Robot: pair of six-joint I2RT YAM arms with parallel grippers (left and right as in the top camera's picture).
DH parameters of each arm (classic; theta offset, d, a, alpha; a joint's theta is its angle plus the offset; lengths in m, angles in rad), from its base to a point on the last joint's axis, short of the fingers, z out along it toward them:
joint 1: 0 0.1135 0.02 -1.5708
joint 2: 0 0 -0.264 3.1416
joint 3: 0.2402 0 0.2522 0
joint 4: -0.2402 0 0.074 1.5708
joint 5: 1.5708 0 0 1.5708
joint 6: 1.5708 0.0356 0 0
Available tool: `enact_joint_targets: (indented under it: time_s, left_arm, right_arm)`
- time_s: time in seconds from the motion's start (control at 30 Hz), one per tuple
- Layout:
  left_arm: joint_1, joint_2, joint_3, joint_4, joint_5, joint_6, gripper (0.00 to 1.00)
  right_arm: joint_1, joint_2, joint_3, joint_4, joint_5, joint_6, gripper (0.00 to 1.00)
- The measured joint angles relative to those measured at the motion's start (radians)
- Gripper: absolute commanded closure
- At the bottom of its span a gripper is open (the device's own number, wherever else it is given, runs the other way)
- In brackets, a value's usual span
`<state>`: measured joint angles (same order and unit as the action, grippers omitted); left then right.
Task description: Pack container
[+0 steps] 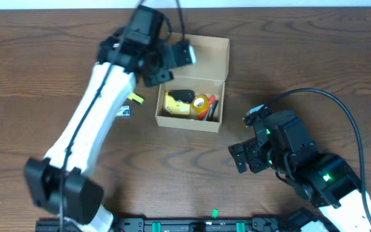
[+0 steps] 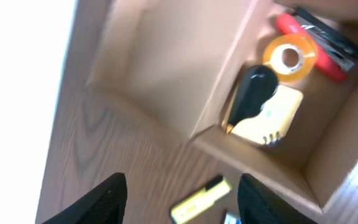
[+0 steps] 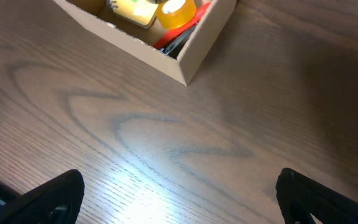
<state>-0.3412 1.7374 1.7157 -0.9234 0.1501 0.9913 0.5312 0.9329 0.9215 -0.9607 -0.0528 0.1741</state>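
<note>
Overhead: box (image 1: 189, 122) sits mid-bench (image 1: 37, 77), open, lid (image 1: 201, 55) folded back flat on the far side; inside are a yellow block (image 1: 174, 106), a black item (image 1: 184, 95) on top of it, a tape roll (image 1: 200, 103) beside them and a red pen (image 1: 212, 106) by the right wall; left arm hangs over the box's far-left corner; highlighter (image 1: 136, 98) lies on the bench just left of the box; right arm is near the box's front-right corner, apart from it; left wrist: left gripper (image 2: 182, 186) about half open above the bench, highlighter below the gap; right wrist: right gripper (image 3: 180, 186) spread wide over bare wood, box corner ahead.
</note>
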Motion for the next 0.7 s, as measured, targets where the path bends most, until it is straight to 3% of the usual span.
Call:
enact_joint_targets:
  time_s: [0.33,0.47,0.7]
  left_arm:
    - [0.260,-0.043,0.005,-0.174,0.000,-0.364,0.33]
    - [0.302,-0.041,0.005,-0.175,0.002,-0.542,0.22]
    - [0.307,0.041,-0.029,-0.184,0.034,-0.720,0.22]
  right_arm:
    - [0.000,0.000,0.000,0.000,0.000,0.000,0.01]
    - [0.000,0.000,0.000,0.000,0.000,0.000,0.01]
    - [0.000,0.000,0.000,0.000,0.000,0.000,0.01]
